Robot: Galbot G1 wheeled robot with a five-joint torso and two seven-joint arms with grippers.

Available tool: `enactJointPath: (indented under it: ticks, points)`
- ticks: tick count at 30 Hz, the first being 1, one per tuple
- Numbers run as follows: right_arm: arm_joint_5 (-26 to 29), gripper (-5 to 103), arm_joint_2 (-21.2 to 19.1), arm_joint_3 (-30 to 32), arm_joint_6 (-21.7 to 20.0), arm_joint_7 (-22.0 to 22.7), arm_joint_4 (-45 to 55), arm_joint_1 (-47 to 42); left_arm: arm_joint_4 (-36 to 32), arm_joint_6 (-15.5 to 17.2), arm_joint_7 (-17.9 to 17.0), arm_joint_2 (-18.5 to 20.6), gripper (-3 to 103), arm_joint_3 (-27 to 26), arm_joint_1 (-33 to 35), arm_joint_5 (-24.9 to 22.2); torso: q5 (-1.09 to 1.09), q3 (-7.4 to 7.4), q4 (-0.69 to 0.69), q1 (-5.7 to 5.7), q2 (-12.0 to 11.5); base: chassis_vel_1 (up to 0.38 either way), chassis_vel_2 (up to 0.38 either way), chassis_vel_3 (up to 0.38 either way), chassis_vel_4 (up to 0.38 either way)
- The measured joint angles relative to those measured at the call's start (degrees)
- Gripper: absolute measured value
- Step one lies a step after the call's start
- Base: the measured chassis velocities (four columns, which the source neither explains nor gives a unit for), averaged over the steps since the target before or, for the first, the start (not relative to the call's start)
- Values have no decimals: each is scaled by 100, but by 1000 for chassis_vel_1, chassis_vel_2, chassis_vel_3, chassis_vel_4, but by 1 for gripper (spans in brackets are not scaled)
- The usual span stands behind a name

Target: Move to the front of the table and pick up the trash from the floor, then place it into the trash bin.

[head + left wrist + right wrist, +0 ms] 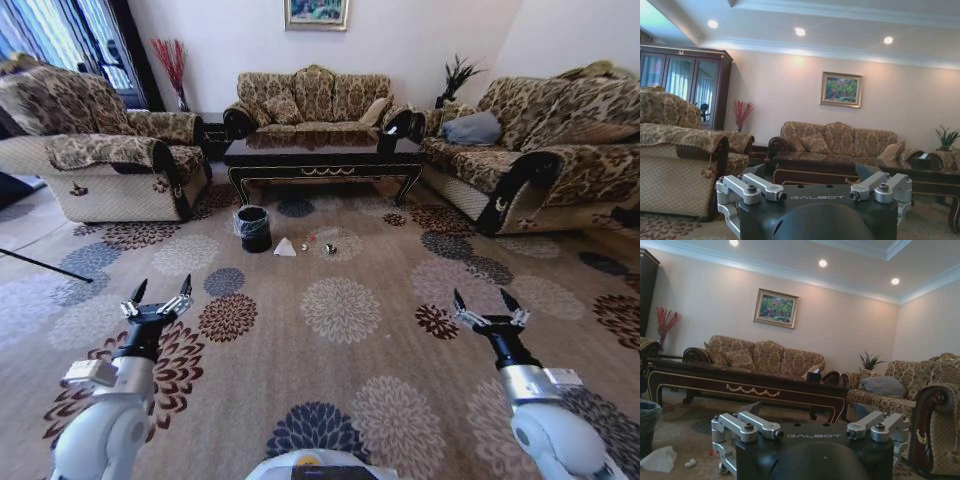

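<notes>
The dark glossy table [325,158] with gold ornament stands ahead, in front of the far sofa. On the carpet before its left end sits the black trash bin [253,228] with a grey bag liner. Just right of the bin lies the trash: a crumpled white tissue [285,247], a clear bottle [322,237] and a small dark wrapper [330,249]. In the right wrist view the bin [647,421], the tissue [660,460] and a tiny white scrap [690,462] lie low before the table [755,386]. My left gripper [163,287] and right gripper [482,298] hover open and empty, well short of the trash.
Patterned sofas flank the carpet: one on the left [110,165], one on the right [540,150], one behind the table [310,98]. A dark thin bar [45,265] lies on the floor at left. Open carpet [340,310] stretches between me and the trash.
</notes>
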Motion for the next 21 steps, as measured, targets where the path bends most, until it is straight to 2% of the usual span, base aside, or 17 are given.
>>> enactJointPath:
  ticks: [21]
  points:
    - [-95, 100, 13, -106, -55, -53, -174, -22, 50, 12, -16, -59, 100, 71, -86, 56, -1, -373, 1, -103, -478, 0, 0, 0, 0]
